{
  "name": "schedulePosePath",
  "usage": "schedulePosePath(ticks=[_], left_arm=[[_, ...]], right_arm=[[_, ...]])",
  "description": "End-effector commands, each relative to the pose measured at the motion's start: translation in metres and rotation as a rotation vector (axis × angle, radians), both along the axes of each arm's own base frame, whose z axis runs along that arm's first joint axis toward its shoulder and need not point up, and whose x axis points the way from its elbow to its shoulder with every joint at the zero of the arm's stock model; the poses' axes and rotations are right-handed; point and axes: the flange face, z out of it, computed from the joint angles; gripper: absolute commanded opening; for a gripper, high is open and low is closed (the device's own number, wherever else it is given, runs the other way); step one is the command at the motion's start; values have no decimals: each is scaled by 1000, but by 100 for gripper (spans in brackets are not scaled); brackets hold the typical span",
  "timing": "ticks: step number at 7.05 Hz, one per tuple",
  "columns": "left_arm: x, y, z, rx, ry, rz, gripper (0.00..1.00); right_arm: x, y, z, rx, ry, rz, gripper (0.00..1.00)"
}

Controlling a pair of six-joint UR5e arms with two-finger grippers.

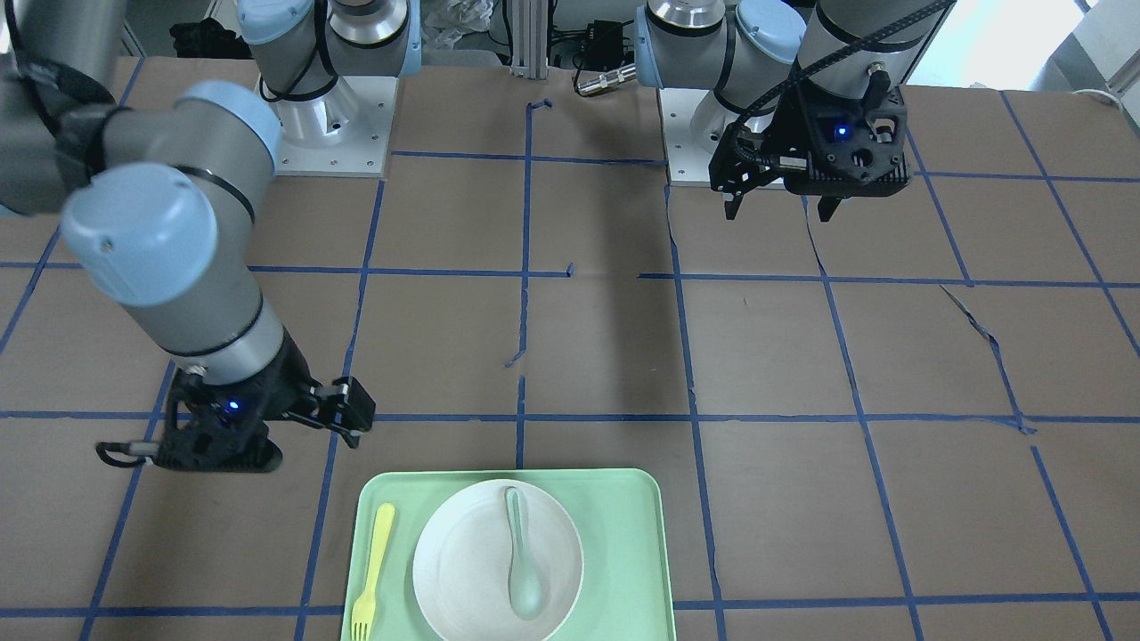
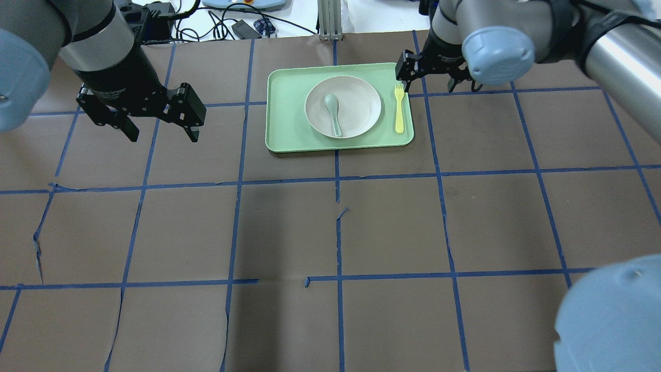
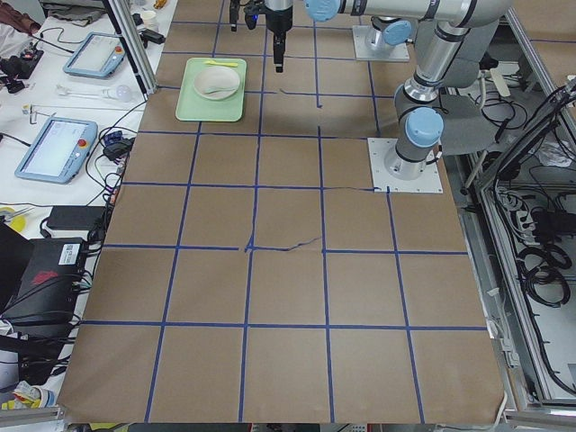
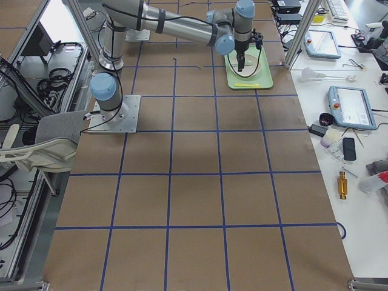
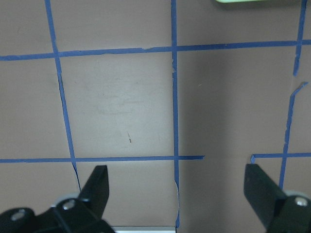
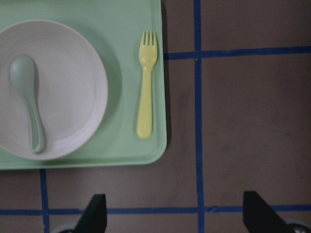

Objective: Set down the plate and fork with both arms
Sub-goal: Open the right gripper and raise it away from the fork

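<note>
The off-white plate [image 2: 356, 103] lies in the middle of a mint-green tray [image 2: 284, 119]. The pale-yellow fork [image 2: 399, 111] lies flat on the tray beside the plate, tines pointing away from the robot. My right gripper [image 2: 427, 85] is open and empty, hovering just past the tray's near right corner. Its wrist view shows the plate [image 6: 68, 87] and fork [image 6: 146, 92] ahead of the open gripper [image 6: 177, 218]. My left gripper [image 2: 164, 135] is open and empty above bare table, well to the left of the tray; it also shows in the front view [image 1: 777, 214].
A grey-green spoon [image 2: 333, 111] lies in the plate, bowl end away from the robot. The table is brown paper with a blue tape grid. The tray's edge [image 5: 257, 1] just shows at the top of the left wrist view. Arm bases stand at the robot's side.
</note>
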Motion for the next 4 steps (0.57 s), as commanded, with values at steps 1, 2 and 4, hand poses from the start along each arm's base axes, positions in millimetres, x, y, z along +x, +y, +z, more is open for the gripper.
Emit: schedulePosePath(ticks=[1,2,4], left_arm=[[0,-1,0,-4,0,0,100],[0,0,0,-5,0,0,100],[1,-8,2,-47,0,-14,100]], right_arm=[[-35,62,86,33,66,-35,100],[-26,86,114,15,61,-29,100],[-18,112,128,55,73,-1,100]])
